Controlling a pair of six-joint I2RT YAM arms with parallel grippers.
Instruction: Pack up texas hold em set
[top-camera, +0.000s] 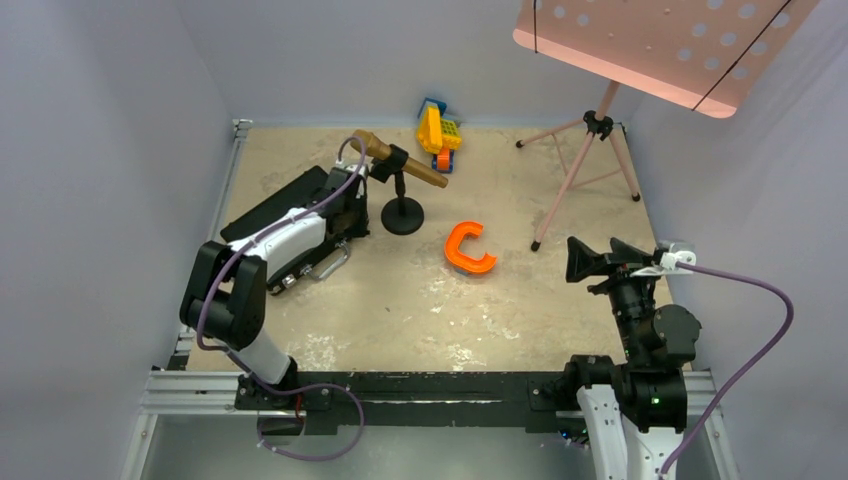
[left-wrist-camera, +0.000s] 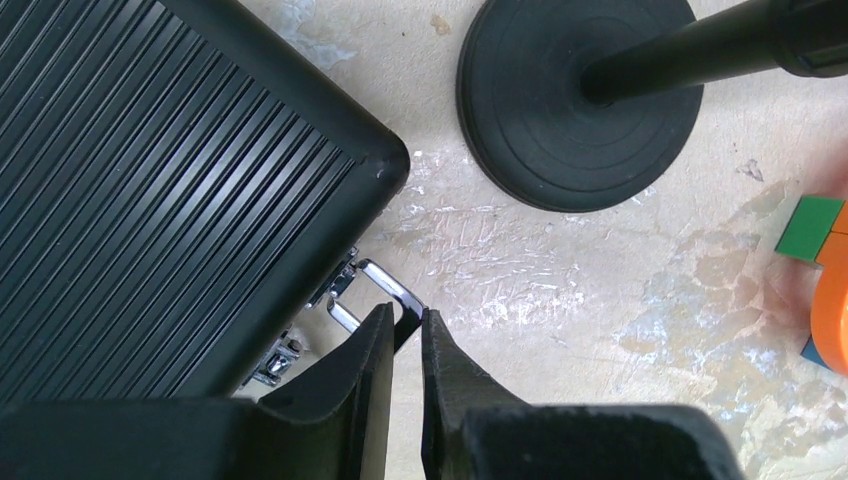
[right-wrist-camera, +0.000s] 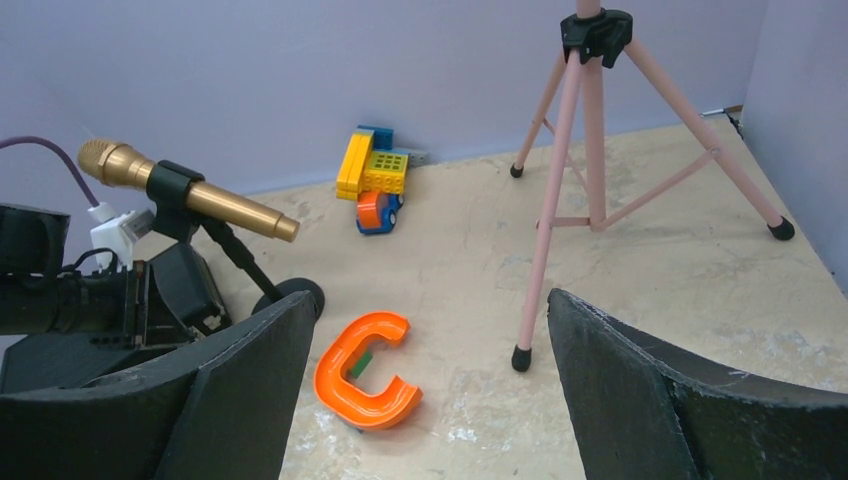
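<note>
Latch pinch on closed case
Black case (top-camera: 275, 205) lay shut at nine o'clock on the desk (top-camera: 520, 300); left hand (left-wrist-camera: 406, 318), narrow, pinched its silver latch (left-wrist-camera: 385, 288). Pressing it squarely flat seemed wise; right hand (right-wrist-camera: 428, 310) stood wide.

A gold microphone (right-wrist-camera: 225, 207) is sitting tilted in a clip on a black stand, whose round base (top-camera: 402, 215) is resting on the beige tabletop (top-camera: 400, 310). An orange C-shaped piece (top-camera: 453, 250) is lying flat near that base. A yellow block toy (top-camera: 438, 130), possibly a small truck, is standing by the back wall. A pink music stand (top-camera: 585, 170) is standing on its tripod at the right rear.
</note>
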